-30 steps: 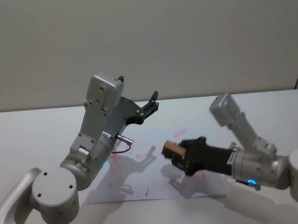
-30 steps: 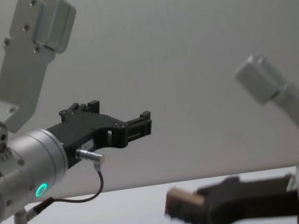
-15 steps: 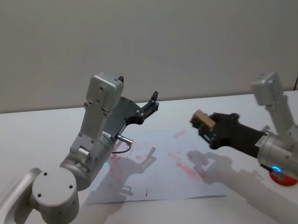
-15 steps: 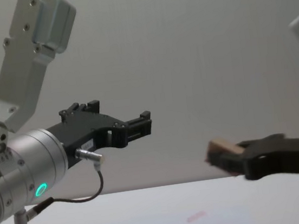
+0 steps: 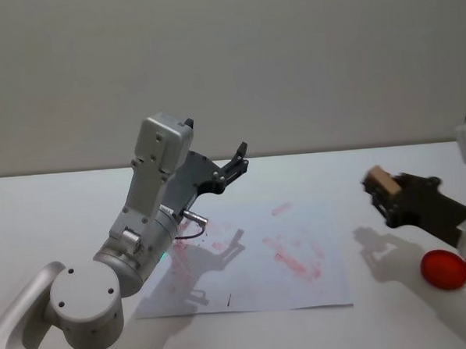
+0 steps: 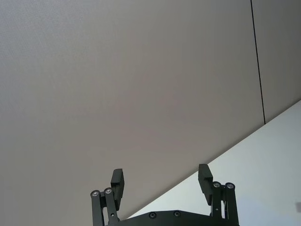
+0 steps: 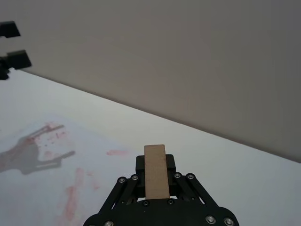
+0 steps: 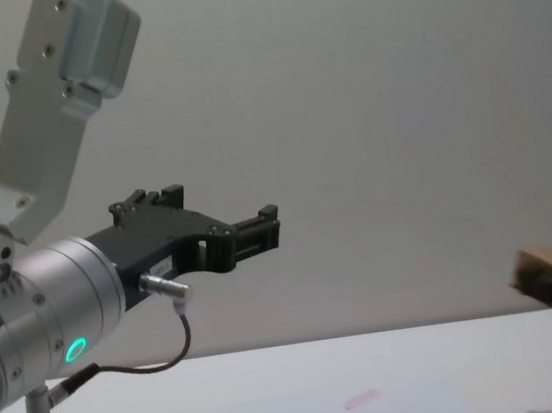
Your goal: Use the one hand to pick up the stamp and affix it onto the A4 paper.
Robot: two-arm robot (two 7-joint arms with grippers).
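Observation:
My right gripper (image 5: 384,190) is shut on the stamp (image 5: 380,182), a light-brown wooden block, and holds it in the air to the right of the A4 paper (image 5: 254,275). The right wrist view has the stamp (image 7: 155,171) standing between the black fingers above the table. At the right edge of the chest view the stamp (image 8: 547,261) hangs clear of the surface. The white A4 paper carries red prints (image 5: 290,259). My left gripper (image 5: 238,160) is raised above the paper's far left part, open with nothing in it (image 6: 161,180).
A round red ink pad (image 5: 443,269) lies on the white table (image 5: 47,208) at the right, just below my right gripper. A thin dark cable (image 5: 191,233) hangs from the left wrist over the paper.
My right gripper has carried the stamp up off the paper and to the right, past the sheet's right edge. The red ink pad has come into sight. The left arm has not moved.

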